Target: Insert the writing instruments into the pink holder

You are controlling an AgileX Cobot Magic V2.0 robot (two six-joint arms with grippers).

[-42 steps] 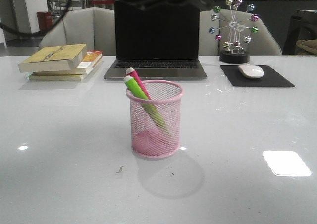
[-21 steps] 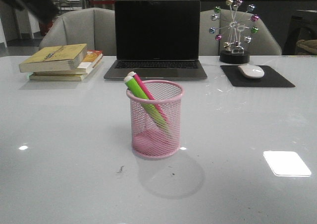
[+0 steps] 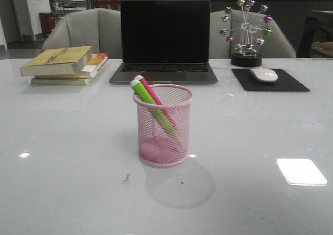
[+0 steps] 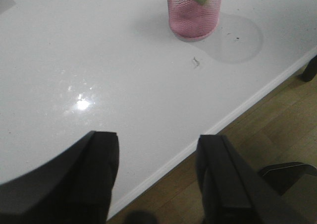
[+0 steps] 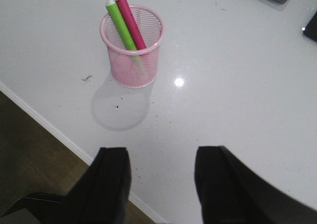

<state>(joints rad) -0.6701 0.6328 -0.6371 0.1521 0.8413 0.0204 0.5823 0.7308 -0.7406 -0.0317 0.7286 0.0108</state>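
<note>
The pink mesh holder point(image 3: 162, 125) stands upright in the middle of the white table. Inside it lean the lime-green marker point(image 3: 147, 103) with its white end up and the slimmer magenta pen point(image 3: 152, 93) beside it, both tilted toward the left. The right wrist view shows the holder point(image 5: 132, 48) with the green marker point(image 5: 120, 25) and the magenta pen point(image 5: 130, 20) in it. In the left wrist view the holder point(image 4: 193, 11) is partly cut off. My left gripper point(image 4: 157, 143) hangs open over the table's front edge, empty. My right gripper point(image 5: 161, 157) is open and empty, well back from the holder.
A laptop point(image 3: 164, 41) stands behind the holder. Stacked books point(image 3: 65, 64) lie at the back left. At the back right are a mouse point(image 3: 264, 74) on a black pad point(image 3: 269, 80) and a ball ornament point(image 3: 245, 31). The table's front edge point(image 4: 237, 110) borders wooden floor.
A dark arm that crossed the top of the front view a second ago has withdrawn out of that view. The holder and both pens have not moved.
</note>
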